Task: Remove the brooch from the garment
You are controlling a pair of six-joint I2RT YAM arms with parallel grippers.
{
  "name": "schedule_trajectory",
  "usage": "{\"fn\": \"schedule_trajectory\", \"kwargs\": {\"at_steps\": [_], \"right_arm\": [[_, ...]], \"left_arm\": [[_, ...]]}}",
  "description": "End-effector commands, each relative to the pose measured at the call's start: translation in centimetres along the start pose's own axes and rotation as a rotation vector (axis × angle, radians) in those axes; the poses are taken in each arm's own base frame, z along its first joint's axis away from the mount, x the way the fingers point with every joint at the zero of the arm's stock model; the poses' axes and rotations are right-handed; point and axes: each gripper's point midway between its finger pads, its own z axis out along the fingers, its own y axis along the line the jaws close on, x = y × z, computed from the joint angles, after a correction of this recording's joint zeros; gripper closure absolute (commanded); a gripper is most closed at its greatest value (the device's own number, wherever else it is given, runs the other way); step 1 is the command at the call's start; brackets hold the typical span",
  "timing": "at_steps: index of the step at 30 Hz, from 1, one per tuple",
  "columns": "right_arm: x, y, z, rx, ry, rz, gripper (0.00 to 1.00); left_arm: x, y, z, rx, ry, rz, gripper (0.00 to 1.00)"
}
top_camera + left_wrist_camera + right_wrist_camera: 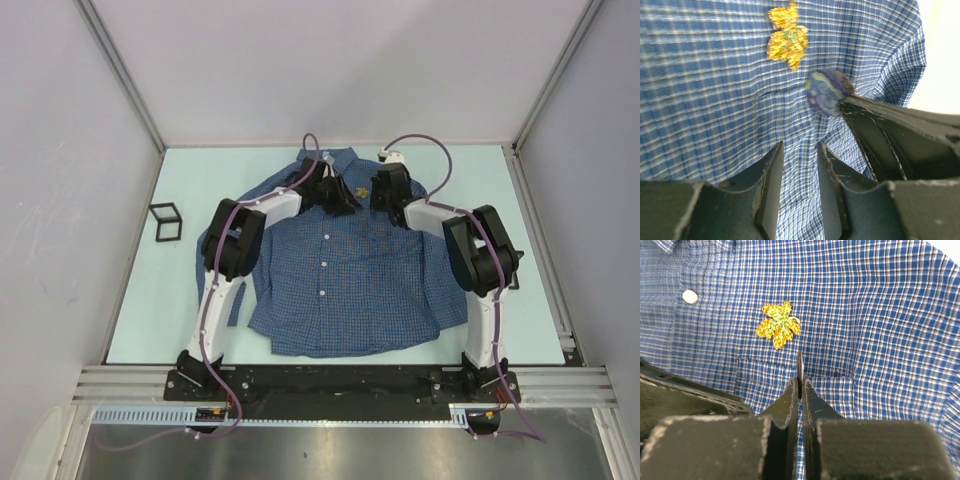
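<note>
Brooch, yellow-gold, glittery and ragged-edged like a small flower, lies flat on the chest of the blue fine-checked button-up shirt, near a round white button and just above a pocket edge. The right gripper has its jaws closed, pinching a small round disc just below the brooch. The left gripper has its jaws partly apart, holding nothing.

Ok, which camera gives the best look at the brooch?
The right wrist view: the brooch lies whole, sharp and unobstructed on the shirt. The left wrist view has it near the top edge, blurrier. The top external view shows only a tiny yellow speck.
</note>
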Motion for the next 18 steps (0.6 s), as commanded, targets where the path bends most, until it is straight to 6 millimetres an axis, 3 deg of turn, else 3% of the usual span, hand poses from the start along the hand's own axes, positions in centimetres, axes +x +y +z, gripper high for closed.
{"fn": "schedule_trajectory", "kwargs": {"at_steps": [1, 4, 10, 16, 18], "right_arm": [[0.2, -1.5, -1.0, 0.214, 0.013, -0.218, 1.0], [1.2, -0.4, -1.0, 0.215, 0.05, -0.285, 1.0], [2.5, 2.1, -0.4, 0.092, 0.092, -0.269, 0.92], [2.7, 2.8, -0.1, -0.008, 0.128, -0.15, 0.79], [2.4, 1.9, 0.0, -0.027, 0.139, -0.088, 0.77]], "left_arm": [[-2.6, -3.6, -3.2, 0.093, -0.08, -0.052, 0.61], [-3.2, -3.4, -3.3, 0.116, -0.093, -0.079, 0.53], [-3.4, -3.1, -2.8, 0.138, -0.078, -0.095, 0.47], [-3.0, -3.4, -1.8, 0.174, -0.032, -0.081, 0.42], [-3.0, -3.6, -1.7, 0.186, -0.029, -0.068, 0.41]]}}
